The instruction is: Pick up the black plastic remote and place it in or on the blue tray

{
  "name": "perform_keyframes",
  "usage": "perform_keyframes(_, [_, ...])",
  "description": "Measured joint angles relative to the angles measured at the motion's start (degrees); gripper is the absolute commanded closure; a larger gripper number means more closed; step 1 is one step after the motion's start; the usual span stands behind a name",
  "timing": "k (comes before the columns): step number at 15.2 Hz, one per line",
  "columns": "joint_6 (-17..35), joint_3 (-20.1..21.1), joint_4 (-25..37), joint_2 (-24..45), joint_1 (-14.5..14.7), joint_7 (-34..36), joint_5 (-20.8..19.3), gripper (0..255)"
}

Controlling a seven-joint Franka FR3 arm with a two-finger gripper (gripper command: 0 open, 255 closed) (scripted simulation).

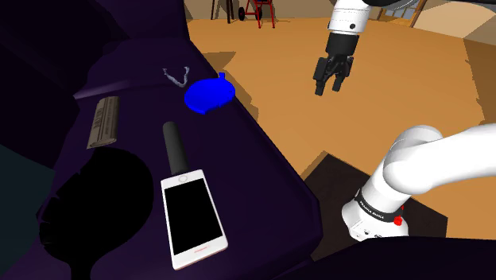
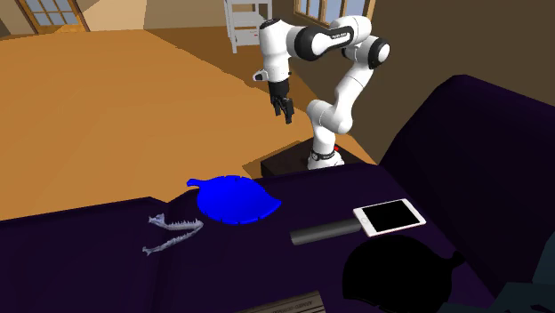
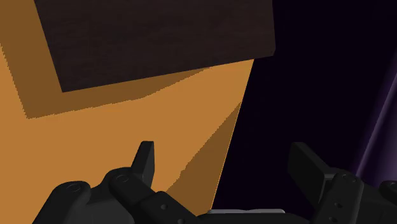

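A slim dark grey-black remote point(image 1: 174, 147) lies on the dark purple sofa seat point(image 1: 262, 171), its end touching a white phone point(image 1: 192, 219). In the second exterior view the remote point(image 2: 325, 232) lies just right of the blue leaf-shaped tray point(image 2: 233, 200). In the shoulder view the tray point(image 1: 210, 94) sits farther back, near the seat's edge. My gripper point(image 1: 330, 79) hangs open and empty high above the orange floor, well off the sofa and away from both. From the wrist, the gripper point(image 3: 229, 168) has its fingers point(image 3: 146, 159) wide apart, with nothing between them.
A pale jawbone-like piece point(image 1: 176, 77) lies beside the tray, and a grey-brown flat slab point(image 1: 103, 121) lies further left. A round pure black shape point(image 1: 103, 207) covers the seat left of the phone. Below the gripper are the dark stand top point(image 3: 159, 38) and the orange floor point(image 3: 95, 140).
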Motion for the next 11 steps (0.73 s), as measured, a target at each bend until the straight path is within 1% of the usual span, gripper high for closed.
perform_keyframes(1, [0.0, 0.0, 0.0, 0.0, 0.0, 0.0, 0.0, 0])
perform_keyframes(3, [0.8, 1.9, 0.1, 0.6, 0.4, 2.2, 1.1, 0])
perform_keyframes(7, [3.5, 7.5, 1.8, 3.8, 1.7, 8.8, 4.2, 0])
perform_keyframes(9, [3.7, 10.2, 3.3, 5.0, 2.1, 12.2, 5.4, 0])
perform_keyframes(11, [5.7, 13.3, 4.2, 7.3, 2.6, 15.8, 6.6, 0])
